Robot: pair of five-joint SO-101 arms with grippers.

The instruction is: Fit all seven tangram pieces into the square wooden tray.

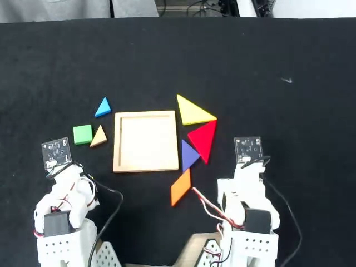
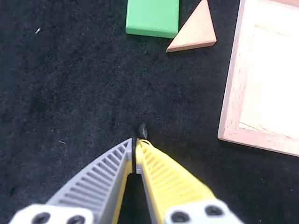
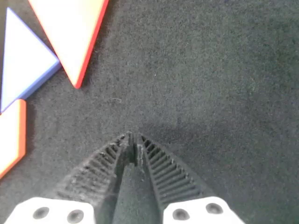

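Observation:
The square wooden tray (image 1: pixel 118 142) lies empty mid-table; its corner (image 2: pixel 231 116) shows in the left wrist view. Left of it lie a blue triangle (image 1: pixel 103 107), a green square (image 1: pixel 83 134) (image 2: pixel 153 17) and a tan triangle (image 1: pixel 99 136) (image 2: pixel 195 33). Right of it lie a yellow triangle (image 1: pixel 193 110), a red triangle (image 1: pixel 203 139) (image 3: pixel 70 28), a purple triangle (image 1: pixel 188 154) (image 3: pixel 23 63) and an orange parallelogram (image 1: pixel 181 187) (image 3: pixel 9 137). My left gripper (image 2: pixel 135 142) is shut over bare cloth, short of the green square. My right gripper (image 3: pixel 133 138) is shut, beside the red triangle's tip.
Black cloth covers the table (image 1: pixel 278 83). Both arm bases stand at the near edge, left (image 1: pixel 61 222) and right (image 1: pixel 247 217), with cables trailing beside them. Open cloth stretches behind and to the far right of the pieces.

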